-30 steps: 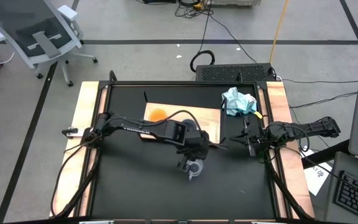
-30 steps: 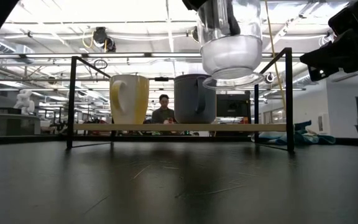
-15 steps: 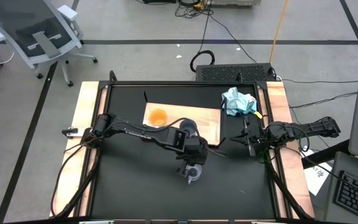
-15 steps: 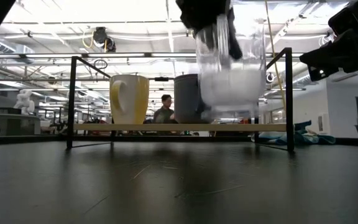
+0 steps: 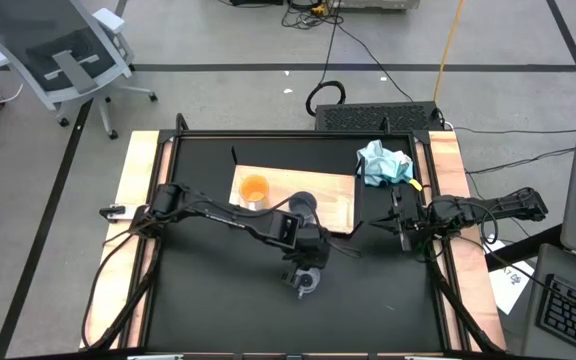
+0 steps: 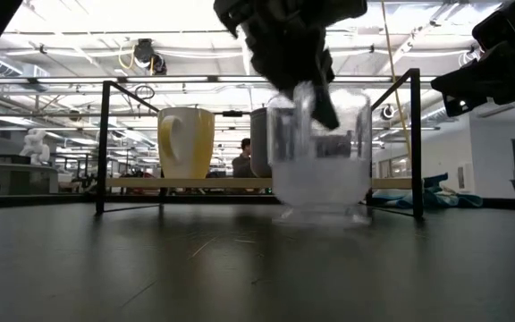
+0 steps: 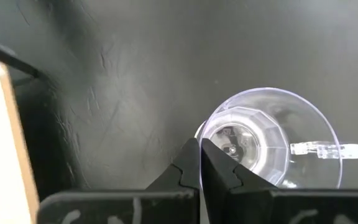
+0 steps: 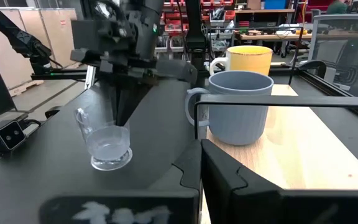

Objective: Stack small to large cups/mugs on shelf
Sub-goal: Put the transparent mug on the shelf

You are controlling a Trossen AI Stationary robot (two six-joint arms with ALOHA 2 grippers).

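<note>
A clear glass cup [image 6: 320,170] with a handle [image 7: 322,149] hangs upright in front of the shelf, with my left gripper [image 7: 201,163] shut on it near the table's middle [image 5: 304,276]. A yellow mug [image 5: 254,188] and a blue-grey mug [image 5: 303,204] stand side by side on the light-wood shelf [image 5: 336,205]; the low view shows the yellow mug [image 6: 186,141] and the blue-grey mug [image 6: 259,143] behind the glass. My right gripper [image 8: 201,168] waits shut at the table's right edge [image 5: 400,225]. My left gripper pinches the glass cup's rim [image 7: 197,134], on the side away from the handle, one finger inside the cup and one outside. The fingers slant down from above. The cup is upright below them; whether its base [image 8: 110,163] touches the table, I cannot tell.
A crumpled light-blue cloth [image 5: 383,163] lies at the table's far right, past the shelf. A thin black frame [image 6: 104,143] stands around the shelf. The black table top [image 5: 218,300] spreads toward the near edge. A person shows far behind the shelf [image 6: 244,159].
My left gripper has come down with the glass cup, from above the shelf's height to the table top in front of the shelf, drifting slightly toward the near edge. The cup has stayed upright in the hold.
</note>
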